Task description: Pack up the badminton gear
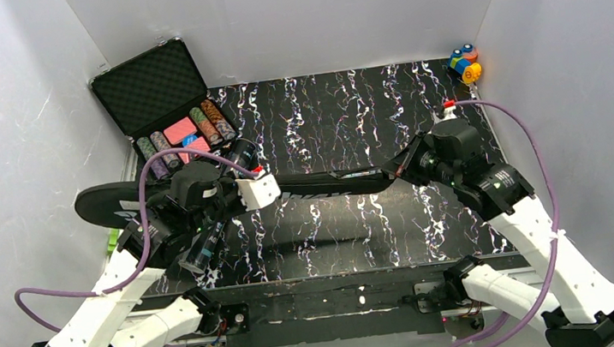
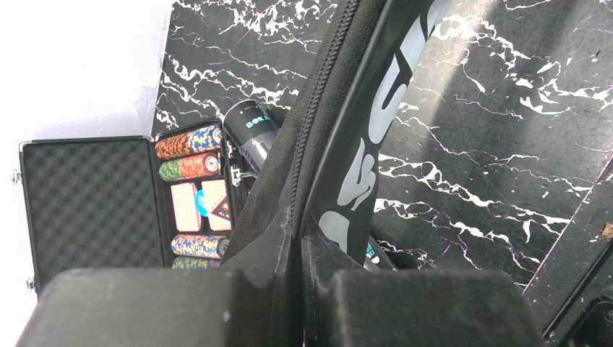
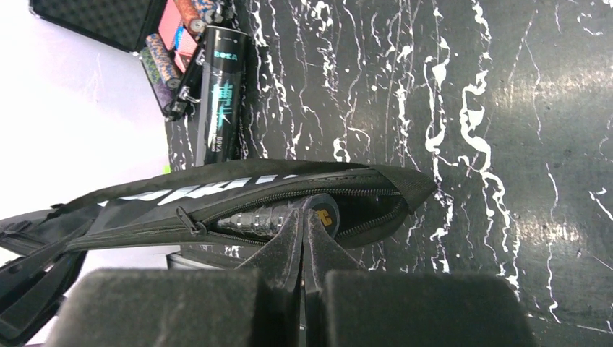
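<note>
Black marbled tabletop (image 1: 348, 109), white walls close around. Nearest, left gripper (image 2: 301, 246) and right gripper (image 3: 303, 235) each pinched shut on the bag (image 3: 137, 196), likely stretching its open zip over the racket handle (image 3: 260, 219) just ahead. Farther off, tube (image 3: 223, 101) unpacked beside the chip case (image 1: 152, 86); bare tabletop beyond the right gripper.

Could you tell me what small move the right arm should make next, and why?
Probably shift the right pincer along the racket bag to its zipper pull: the racket handle already lies inside, the zipper there is open, and the left pincer grips the bag partway along.
</note>
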